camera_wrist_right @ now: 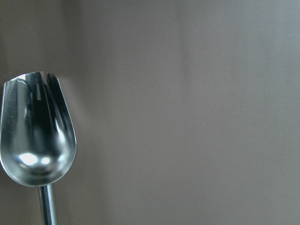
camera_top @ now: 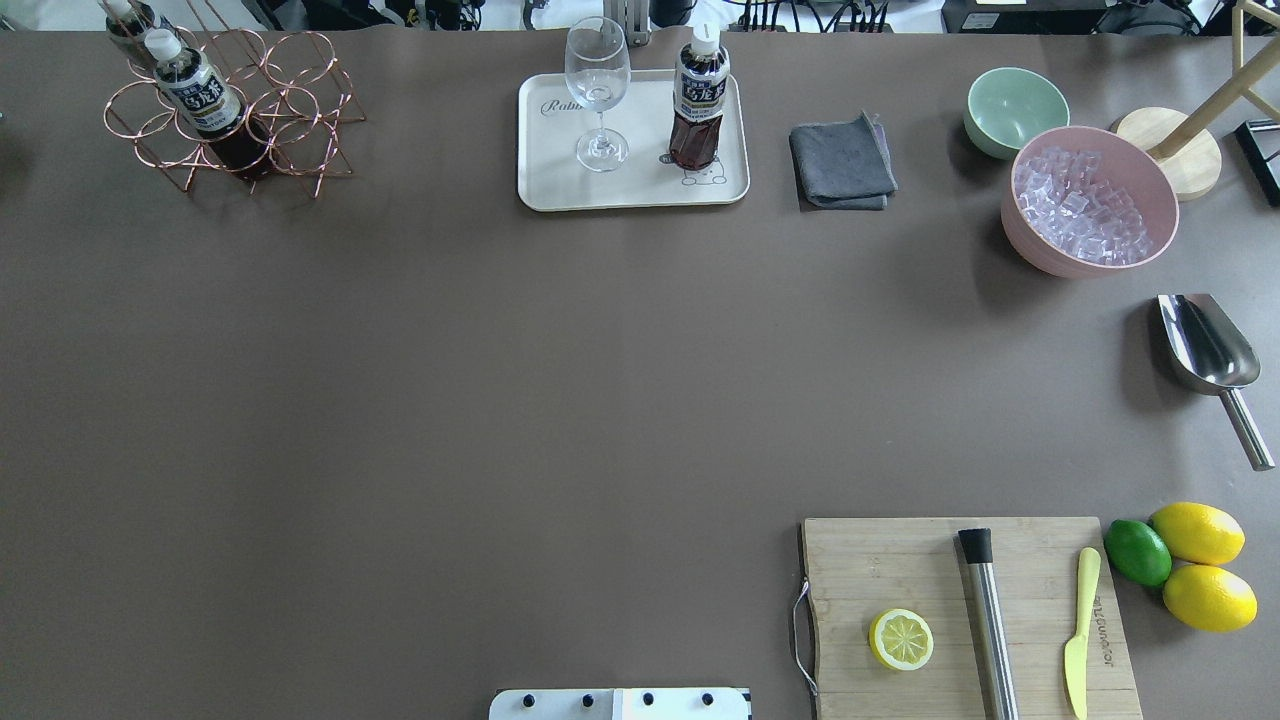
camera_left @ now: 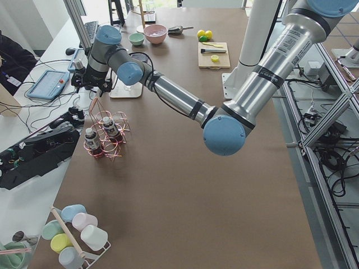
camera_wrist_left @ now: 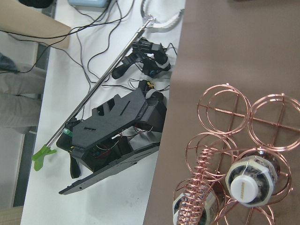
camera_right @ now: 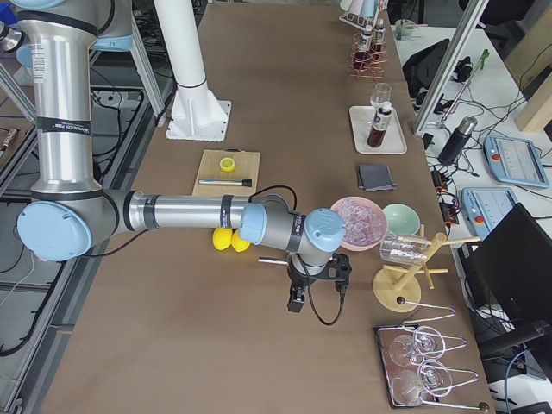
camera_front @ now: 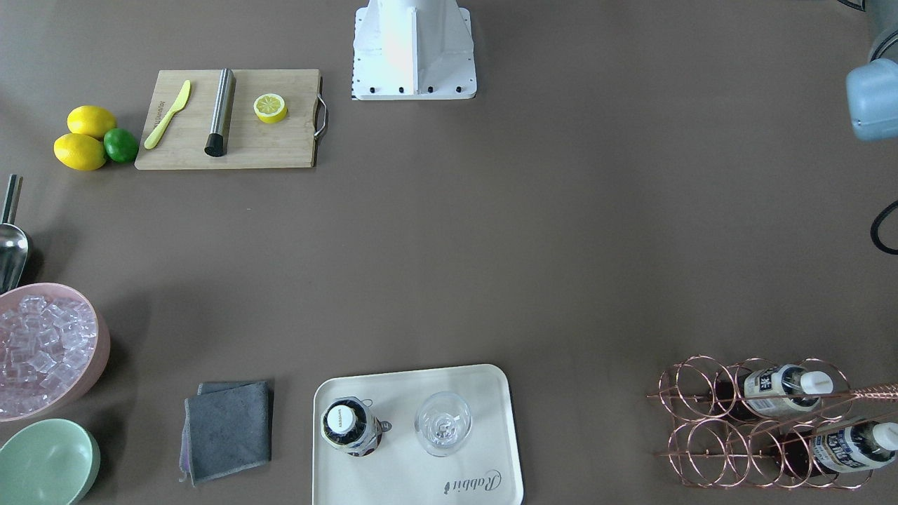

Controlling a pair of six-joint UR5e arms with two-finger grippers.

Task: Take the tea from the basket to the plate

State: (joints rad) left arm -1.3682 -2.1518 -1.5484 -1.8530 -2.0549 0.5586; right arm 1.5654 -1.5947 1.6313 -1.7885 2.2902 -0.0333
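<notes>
One tea bottle (camera_top: 700, 100) stands upright on the cream plate (camera_top: 560, 185), next to a wine glass (camera_top: 597, 90). Two more tea bottles (camera_top: 200, 100) lean in the copper wire basket (camera_top: 290, 110) at the table's far left corner. The left wrist view looks down on their white caps (camera_wrist_left: 243, 187) and the basket's rings (camera_wrist_left: 225, 112). My left gripper (camera_left: 90, 92) shows only in the exterior left view, hovering above the basket's outer side; it is open. My right gripper (camera_right: 297, 297) shows in the exterior right view, above the metal scoop (camera_wrist_right: 37, 131); it is open.
A grey cloth (camera_top: 842, 165), a mint-green bowl (camera_top: 1015, 110) and a pink bowl of ice (camera_top: 1085, 200) sit right of the plate. A cutting board (camera_top: 960, 610) carries a lemon half, a steel rod and a yellow knife. Lemons and a lime (camera_top: 1190, 560) lie beside it.
</notes>
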